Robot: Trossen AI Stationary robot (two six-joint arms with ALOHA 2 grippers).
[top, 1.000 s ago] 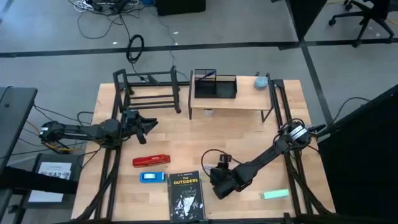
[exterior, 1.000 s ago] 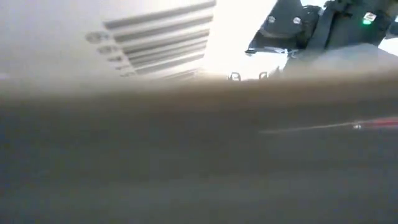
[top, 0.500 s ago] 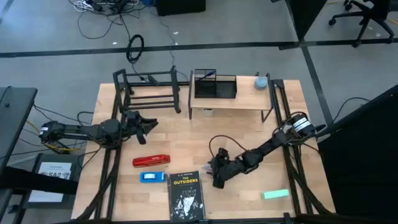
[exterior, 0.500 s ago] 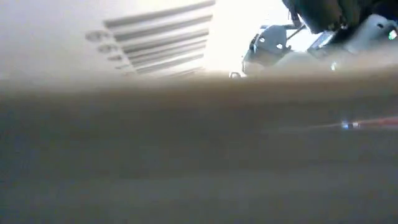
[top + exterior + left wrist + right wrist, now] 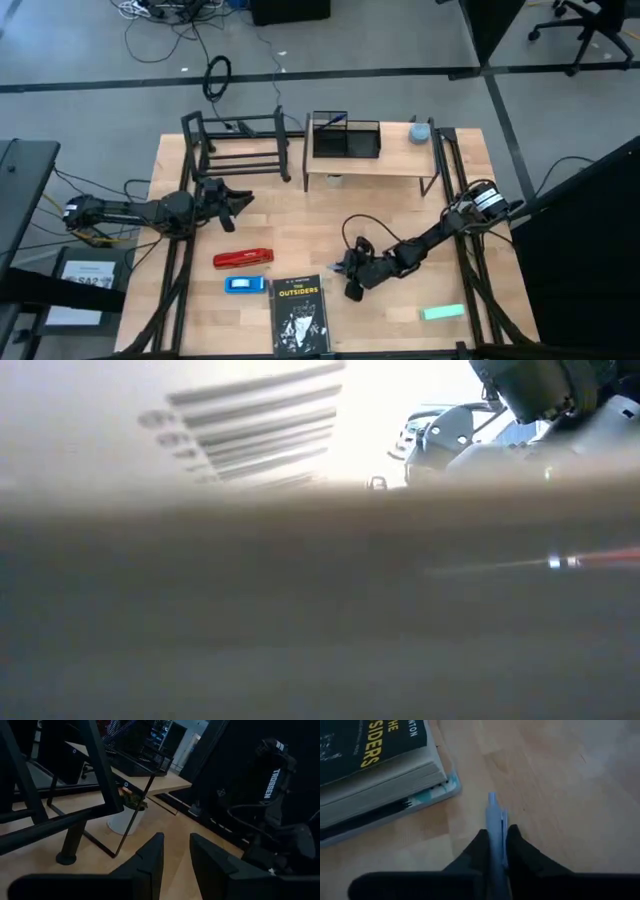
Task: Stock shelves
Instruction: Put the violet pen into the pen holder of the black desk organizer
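Right gripper (image 5: 494, 851): clamped on slim pale-blue pen (image 5: 493, 827), low beside black paperback book (image 5: 375, 757). Black tube-frame rack (image 5: 240, 145) and wood-plank shelf (image 5: 372, 160) side by side, at far edge. Left gripper (image 5: 175, 855): slightly parted, empty.

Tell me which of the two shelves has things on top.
The light wood plank shelf: it carries a black mesh organizer. The black tube-frame rack stands bare.

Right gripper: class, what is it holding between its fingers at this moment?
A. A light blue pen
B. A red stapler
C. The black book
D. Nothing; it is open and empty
A. In the right wrist view the right gripper is shut on a light blue pen, which sticks out past the fingertips over the table, beside the book.
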